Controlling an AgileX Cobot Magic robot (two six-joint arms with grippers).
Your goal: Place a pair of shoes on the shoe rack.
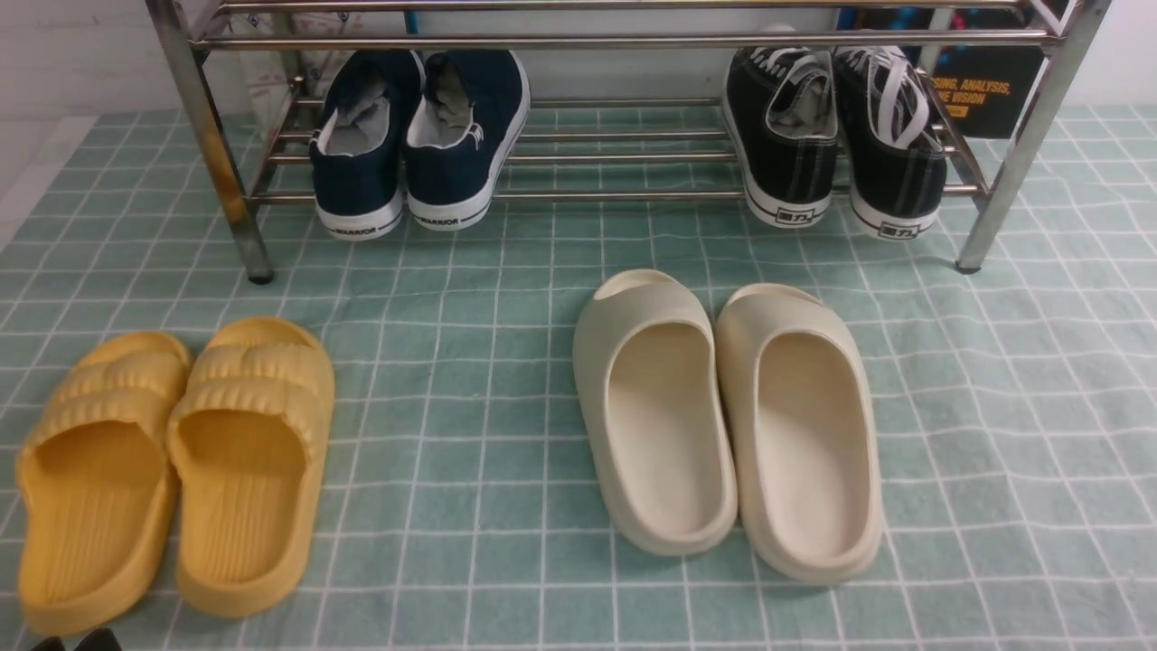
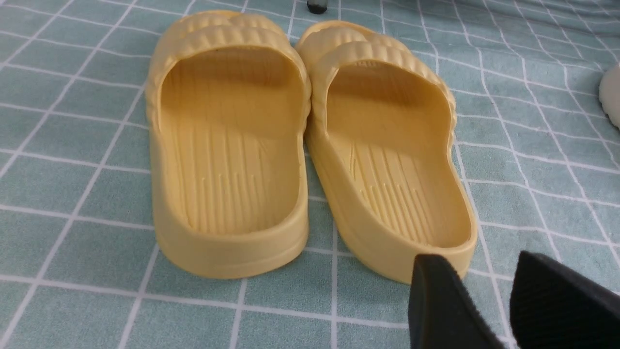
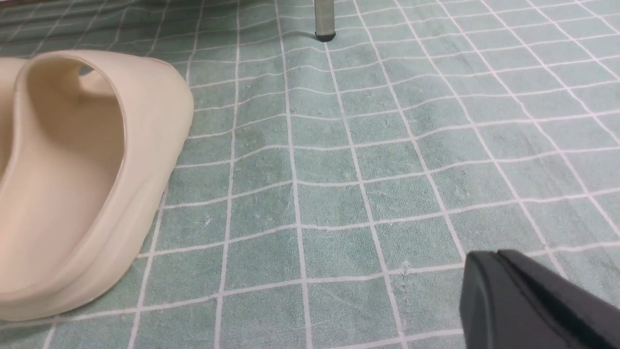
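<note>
1. Black sneakers (image 1: 836,136): on rack (image 1: 615,194), right end, heels overhanging front bar.
2. Left gripper (image 2: 489,300): jaws apart, empty, beside yellow slippers (image 2: 300,140).
3. Right gripper (image 3: 503,291): jaws together, empty, over bare cloth (image 3: 368,160).

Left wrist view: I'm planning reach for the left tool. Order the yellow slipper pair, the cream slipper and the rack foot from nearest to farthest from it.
1. Yellow slipper pair: directly ahead of the left tool, one heel just beyond its open fingers.
2. Cream slipper: only an edge shows, off to the side.
3. Rack foot: beyond the yellow pair's toes.
</note>
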